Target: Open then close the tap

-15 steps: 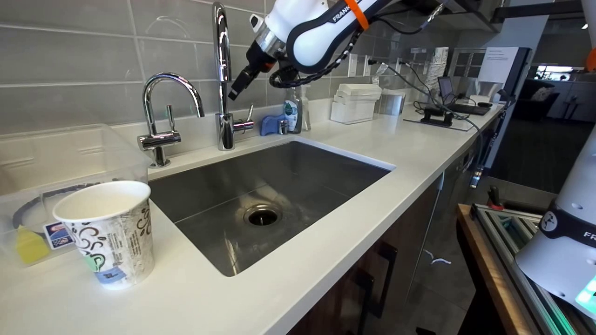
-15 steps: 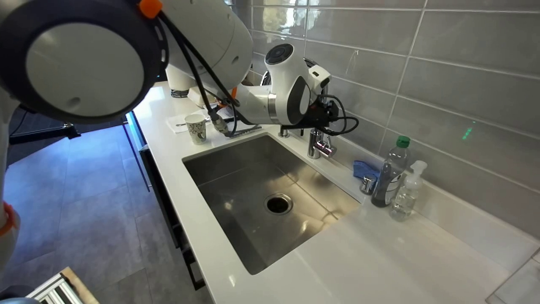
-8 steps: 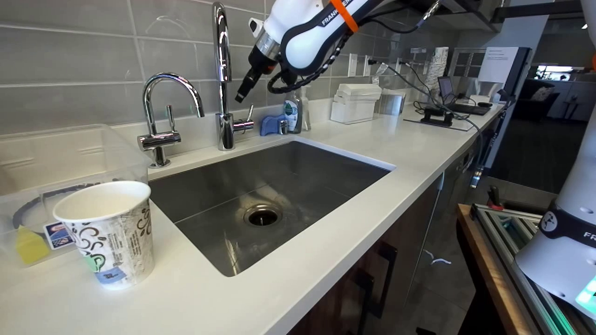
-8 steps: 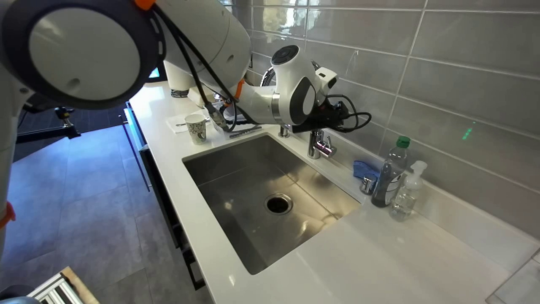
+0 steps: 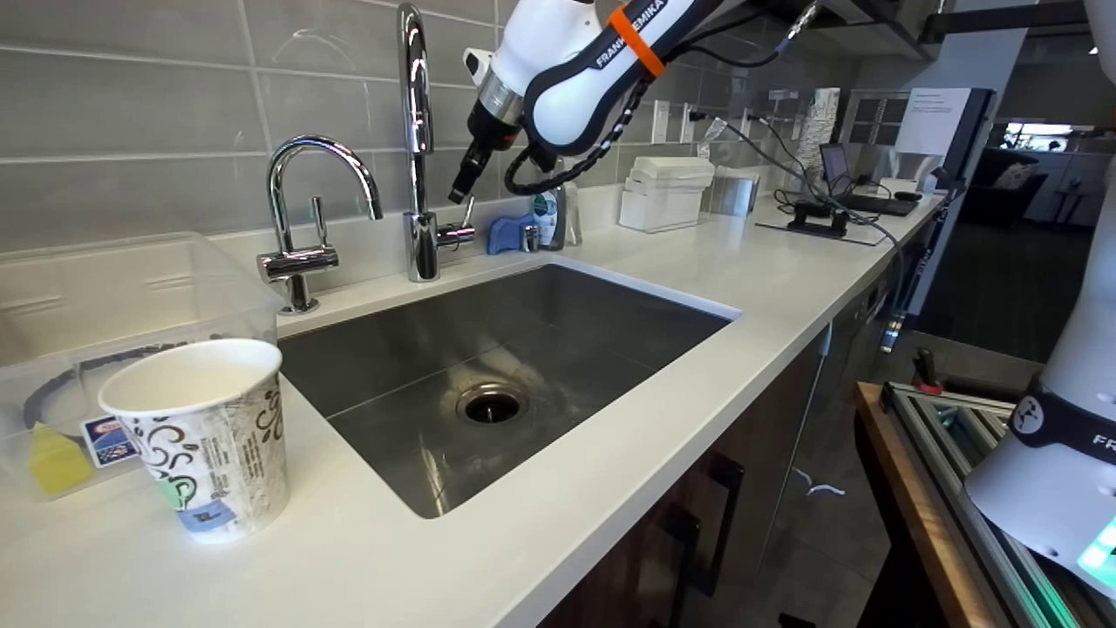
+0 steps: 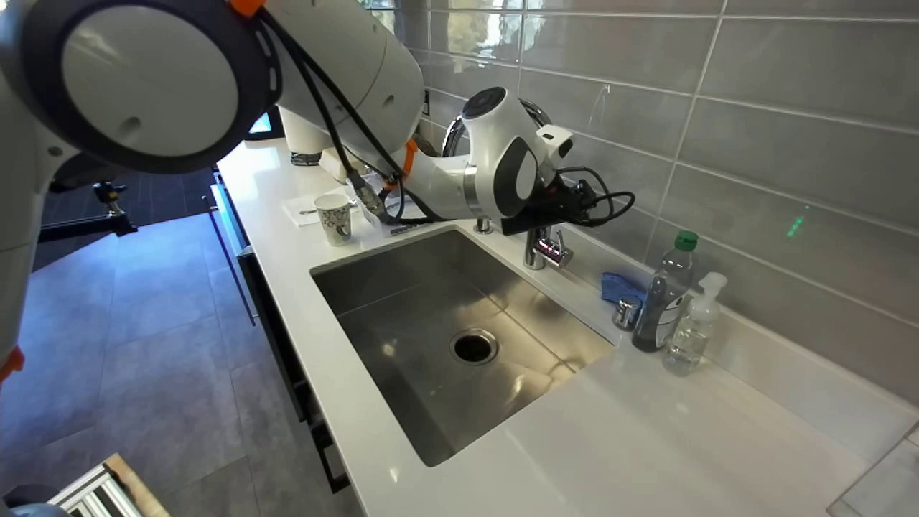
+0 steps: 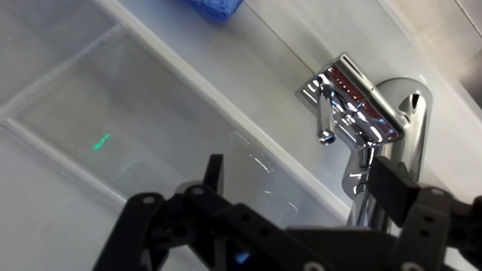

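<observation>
The steel sink [image 6: 409, 323] was set into a white counter [image 6: 610, 431]. Beside one end of the sink stood an upright patterned paper cup [image 5: 205, 453] and a clear plastic bin [image 5: 248, 305]. Near the sink's wall-side edge rose a short gooseneck faucet [image 5: 301, 262]. By the wall-side corner at its other end were a blue sponge [image 6: 620, 287], a green-capped bottle [image 6: 659, 309] and a clear pump bottle [image 6: 691, 336]. Farther from the sink stood a white container [image 5: 667, 196] and a laptop [image 5: 834, 166].

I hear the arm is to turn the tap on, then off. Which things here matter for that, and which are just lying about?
Part of the job:
tall tap
its side lever
open gripper

Not needed, it seems:
short tap
paper cup
blue sponge
green-capped bottle
pump bottle
laptop
</observation>
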`<state>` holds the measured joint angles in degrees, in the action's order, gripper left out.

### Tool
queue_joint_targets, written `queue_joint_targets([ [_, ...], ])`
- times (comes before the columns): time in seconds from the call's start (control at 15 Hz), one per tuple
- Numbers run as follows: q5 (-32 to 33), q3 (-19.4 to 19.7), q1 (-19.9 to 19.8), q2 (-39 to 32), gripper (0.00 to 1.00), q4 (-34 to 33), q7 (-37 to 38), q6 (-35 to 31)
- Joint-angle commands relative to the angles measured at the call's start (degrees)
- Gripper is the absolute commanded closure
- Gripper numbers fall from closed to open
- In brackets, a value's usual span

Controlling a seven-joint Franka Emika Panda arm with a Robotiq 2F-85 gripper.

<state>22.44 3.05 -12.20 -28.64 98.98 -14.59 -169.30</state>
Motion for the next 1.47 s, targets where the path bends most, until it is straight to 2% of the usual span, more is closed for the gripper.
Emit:
queue_joint_targets([
  [0.0, -0.96, 3.02, 2.76, -0.61, 0.09, -1.23, -0.67, 3.86],
  [0.13, -0.83, 3.96, 3.53, -0.62, 0.16, -1.42, -0.34, 5.39],
  [0.2, -1.22, 3.84, 3.56, -0.62, 0.24, -1.49, -0.44, 6.10],
  [0.27, -1.34, 3.83, 3.60, -0.69, 0.39, -1.58, -0.56, 6.27],
  [0.33, -1.39, 3.88, 3.78, -0.64, 0.45, -1.65, -0.46, 7.09],
  [0.4, -1.63, 3.53, 3.66, -0.58, 0.45, -1.65, -0.74, 7.53],
  [0.53, -1.74, 3.42, 3.77, -0.47, 0.52, -1.67, -0.83, 8.52],
  [0.73, -1.54, 3.62, 4.08, -0.41, 0.48, -1.88, -0.65, 9.75],
  [0.87, -2.08, 2.98, 3.81, -0.37, 0.57, -1.93, -1.14, 10.12],
  [1.4, -3.48, 2.29, 3.66, -0.29, 0.70, -1.97, -1.50, 10.47],
])
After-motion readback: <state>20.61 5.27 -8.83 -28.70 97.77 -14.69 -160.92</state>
